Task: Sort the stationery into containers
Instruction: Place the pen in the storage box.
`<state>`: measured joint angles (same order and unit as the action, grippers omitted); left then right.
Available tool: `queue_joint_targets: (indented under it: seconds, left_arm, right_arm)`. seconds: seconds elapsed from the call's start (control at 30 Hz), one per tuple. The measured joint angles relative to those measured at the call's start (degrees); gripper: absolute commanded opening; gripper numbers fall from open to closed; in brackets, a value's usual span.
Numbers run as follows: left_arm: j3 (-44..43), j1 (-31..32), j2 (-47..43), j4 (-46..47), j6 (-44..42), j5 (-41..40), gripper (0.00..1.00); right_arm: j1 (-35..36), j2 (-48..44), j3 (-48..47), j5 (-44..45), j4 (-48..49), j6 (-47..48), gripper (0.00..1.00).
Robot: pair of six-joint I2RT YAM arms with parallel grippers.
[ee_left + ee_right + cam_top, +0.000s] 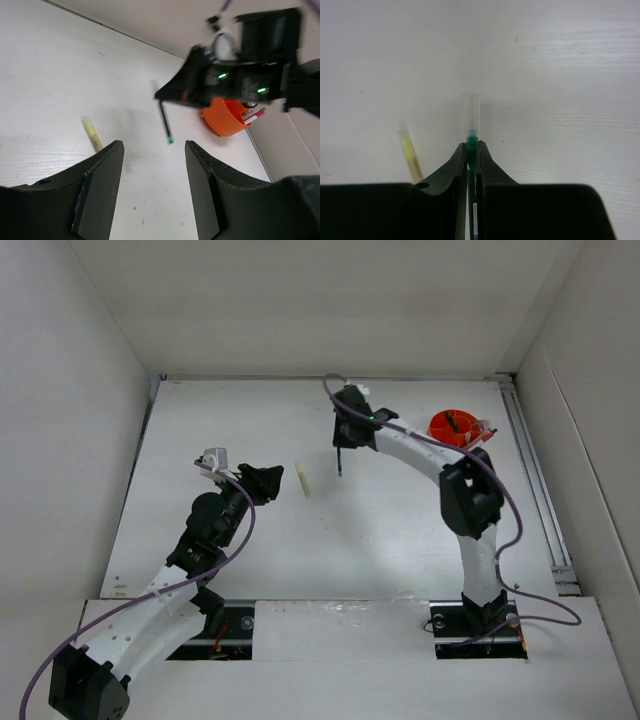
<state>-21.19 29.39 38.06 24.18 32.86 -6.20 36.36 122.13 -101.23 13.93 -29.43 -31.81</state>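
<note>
Now my right claw (472, 152) is pinched narrow on the green-tipped pen (471, 136), hanging tip-down above the desk (400, 540); I should swing it slowly over the orange organiser (452, 430), centre on a compartment, then release; left claw (153, 147) half-wide, empty, near the yellow marker (303, 480).

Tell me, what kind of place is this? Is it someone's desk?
Probably a robot test booth, not a home desk. Plain white walls box in a white table, two black-and-white robot arms are bolted at its near edge, and a round orange plastic organiser stands on it.
</note>
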Motion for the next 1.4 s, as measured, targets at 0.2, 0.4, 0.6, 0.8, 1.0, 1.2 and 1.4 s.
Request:
queue_joint_targets:
  seconds: [0.2,0.4,0.6,0.8,1.0,1.2,1.4]
  left_arm:
    - [0.0,0.0,0.0,0.0,0.0,0.0,0.48]
    - [0.0,0.0,0.0,0.0,0.0,0.2,0.48]
    - [0.0,0.0,0.0,0.0,0.0,0.3,0.48]
    - [0.0,0.0,0.0,0.0,0.0,0.8,0.48]
    - [0.0,0.0,0.0,0.0,0.0,1.0,0.48]
    - [0.0,0.0,0.0,0.0,0.0,1.2,0.48]
    - [0.0,0.0,0.0,0.0,0.0,1.2,0.48]
  right_arm:
    - [-9.4,-20.1,9.7,2.6,8.9,-3.9,0.00]
    - [-23.8,-33.1,20.2,12.1,17.2,-9.6,0.00]
    - [-35.7,-34.3,29.5,16.1,19.8,-16.1,0.00]
    - [-41.4,-34.4,32.8,17.7,20.6,-19.9,0.00]
    - [-41.6,-35.3,33.9,20.0,23.0,-20.9,0.00]
    - [-41.4,-34.8,34.8,24.6,23.6,-20.5,0.00]
    - [-37.2,-34.5,34.7,34.0,23.8,-18.3,0.00]
